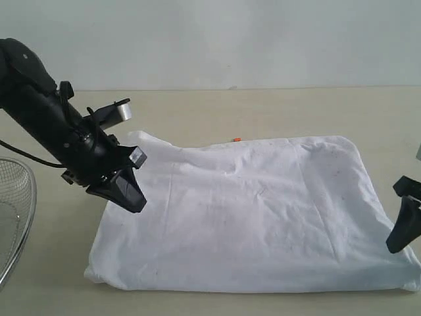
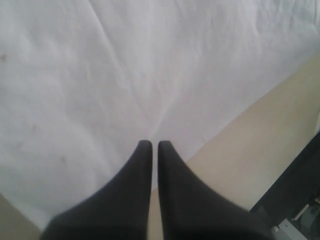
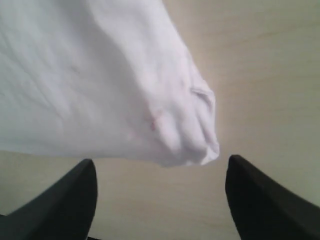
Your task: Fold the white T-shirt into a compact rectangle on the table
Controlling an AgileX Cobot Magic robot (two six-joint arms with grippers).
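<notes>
The white T-shirt lies plain side up on the pale table, roughly rectangular, with a small orange tag at its far edge. My left gripper hovers over the shirt's left edge, shut with nothing between its fingers; in the left wrist view its tips sit above the white T-shirt. My right gripper stands open just off the shirt's right side, empty. In the exterior view only one of its fingers shows. A bunched corner of the white T-shirt lies in front of its jaws.
A round wire-mesh basket stands at the left edge of the table. Bare beige tabletop runs behind the shirt and along the front edge. A dark piece of equipment shows at the side of the left wrist view.
</notes>
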